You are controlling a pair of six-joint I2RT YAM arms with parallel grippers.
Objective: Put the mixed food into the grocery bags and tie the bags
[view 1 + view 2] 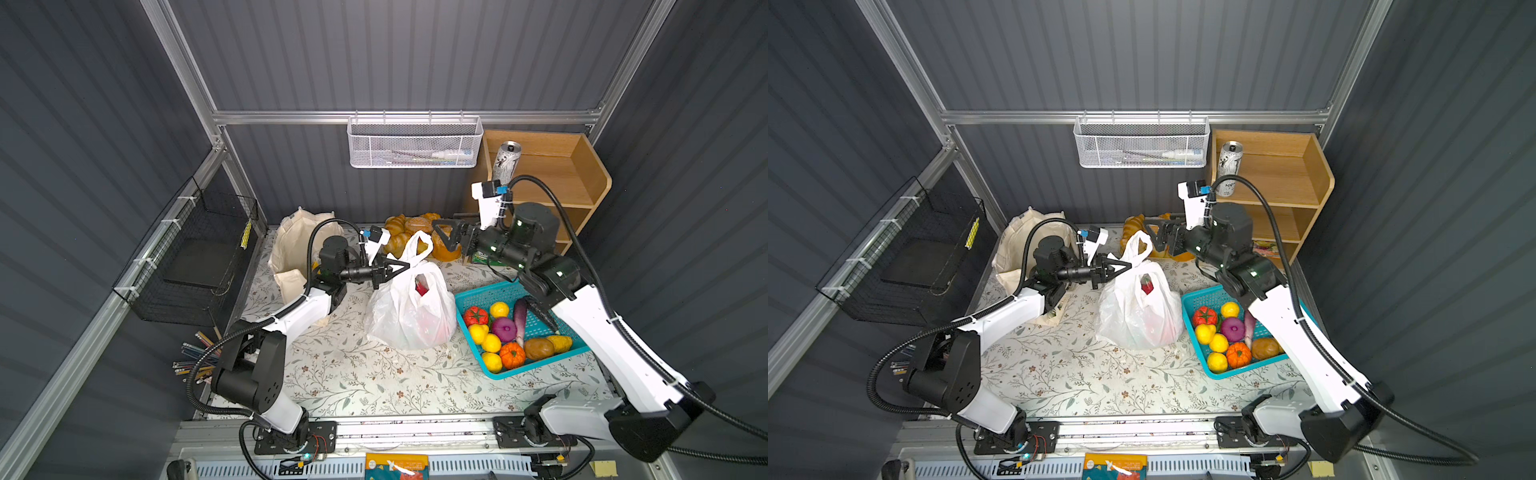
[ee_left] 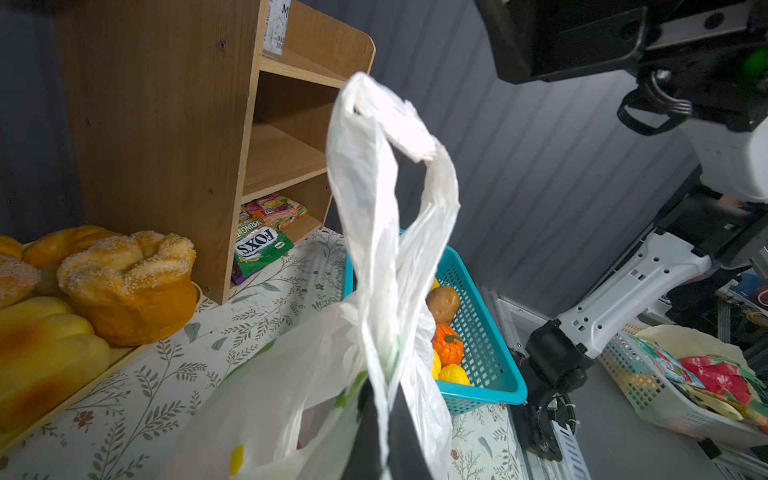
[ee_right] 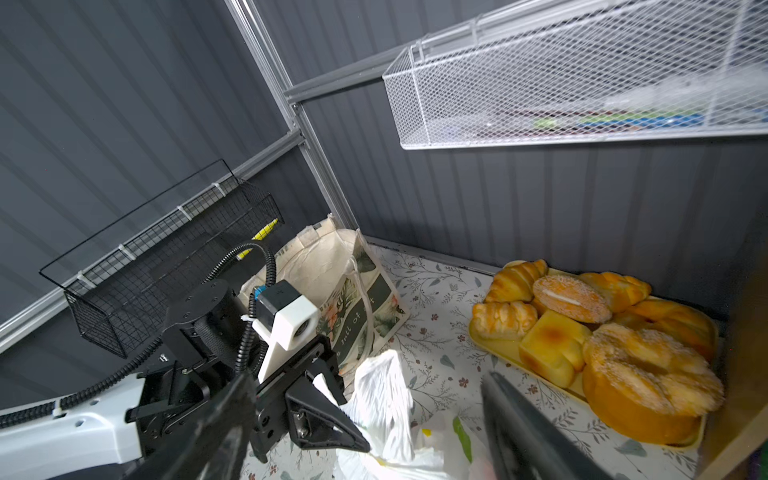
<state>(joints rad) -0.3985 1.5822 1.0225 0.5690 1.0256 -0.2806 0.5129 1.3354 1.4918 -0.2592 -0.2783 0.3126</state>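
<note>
The white plastic carrier bag (image 1: 409, 322) (image 1: 1133, 322) stands mid-table, with a pink-red dragon fruit (image 1: 421, 286) (image 1: 1146, 285) showing in its mouth. My left gripper (image 1: 404, 266) (image 1: 1128, 266) (image 2: 384, 436) is shut on one bag handle. That handle's loop (image 2: 374, 174) (image 3: 384, 390) stands upright. My right gripper (image 1: 445, 227) (image 1: 1156, 227) (image 3: 368, 378) hangs open just beyond that loop, holding nothing. The cream canvas tote (image 1: 296, 249) (image 1: 1016, 245) (image 3: 332, 282) slumps at the back left. The silver-white can (image 1: 507, 160) (image 1: 1230, 164) stands on top of the wooden shelf.
A turquoise basket (image 1: 486, 291) (image 1: 1200, 296) of toy vegetables lies right of the bag, under my right arm. A tray of bread rolls (image 1: 409, 226) (image 3: 582, 332) sits behind the bag. The wooden shelf (image 1: 582, 166) holds sweet packets (image 2: 262, 245). Wire baskets (image 1: 415, 143) (image 1: 195, 257) hang on the walls.
</note>
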